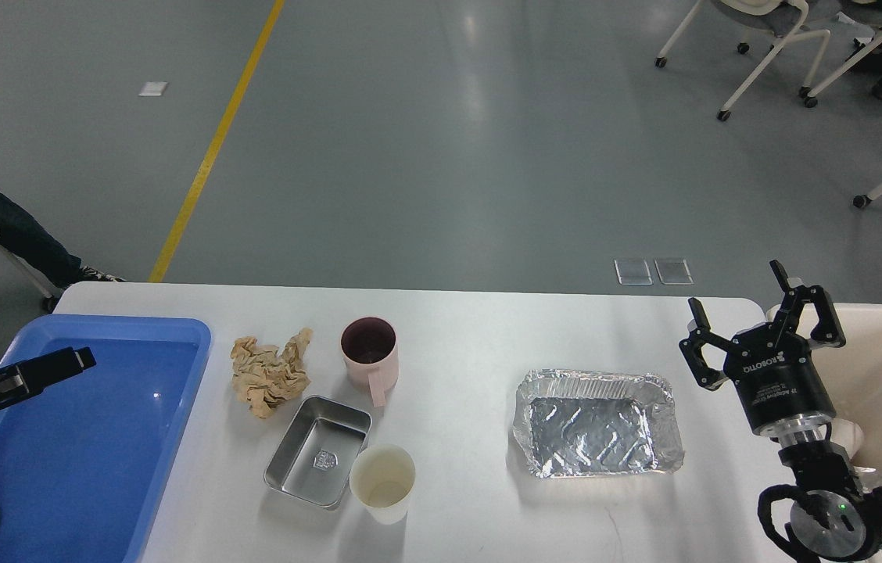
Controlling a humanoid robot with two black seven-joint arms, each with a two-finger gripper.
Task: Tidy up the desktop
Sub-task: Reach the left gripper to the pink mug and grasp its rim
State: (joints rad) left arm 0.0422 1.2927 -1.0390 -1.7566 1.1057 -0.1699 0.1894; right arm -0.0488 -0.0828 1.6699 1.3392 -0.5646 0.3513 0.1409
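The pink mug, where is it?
In the head view, the pink mug stands left of centre on the desktop, right of the crumpled paper and behind the steel tin.

Single head view, forward-down over the desktop (pixel 472 344).
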